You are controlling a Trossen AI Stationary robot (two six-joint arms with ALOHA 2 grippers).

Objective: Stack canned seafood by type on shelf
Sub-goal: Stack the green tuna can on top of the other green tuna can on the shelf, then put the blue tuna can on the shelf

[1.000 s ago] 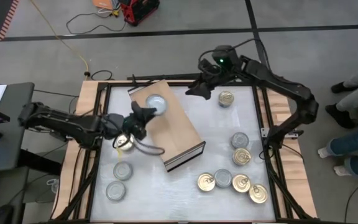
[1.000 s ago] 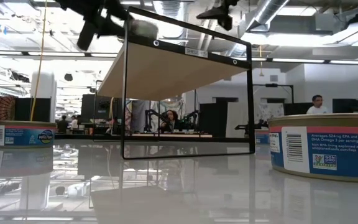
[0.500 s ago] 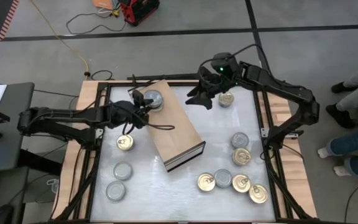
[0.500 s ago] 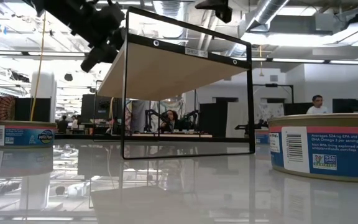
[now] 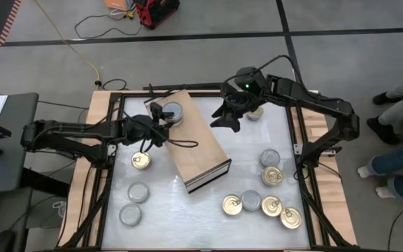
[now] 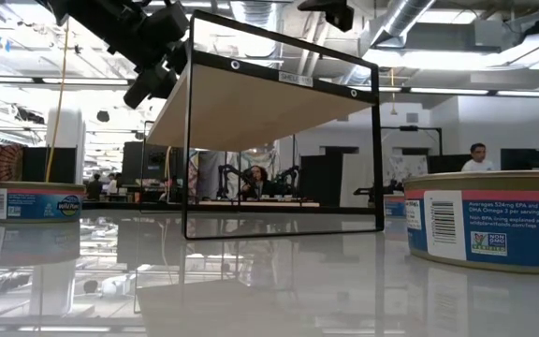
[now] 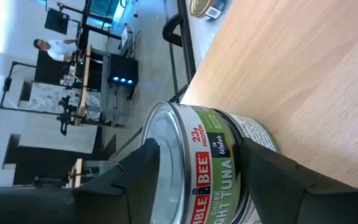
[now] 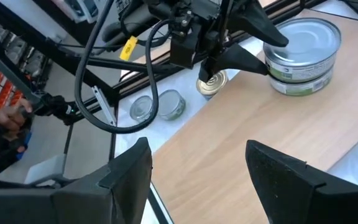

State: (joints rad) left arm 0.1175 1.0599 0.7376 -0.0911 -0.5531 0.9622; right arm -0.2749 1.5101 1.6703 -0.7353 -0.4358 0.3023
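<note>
So the left gripper [image 5: 161,124] sits at the far end of the shelf [image 5: 200,148], fingers [image 7: 135,177] spread either side of the tuna tin [image 7: 194,165] with small gaps, so it's let go. The tin stands upright on another tin on the pale, smooth wood board: short, round, plain silver top, green label. The right gripper [image 5: 227,119] hovers wide apart over the shelf's edge, holding nothing.

Six gold tins [image 5: 271,206] and six silver tins [image 5: 138,191] show. One shelf [image 5: 198,150], two arms [image 5: 75,136].
</note>
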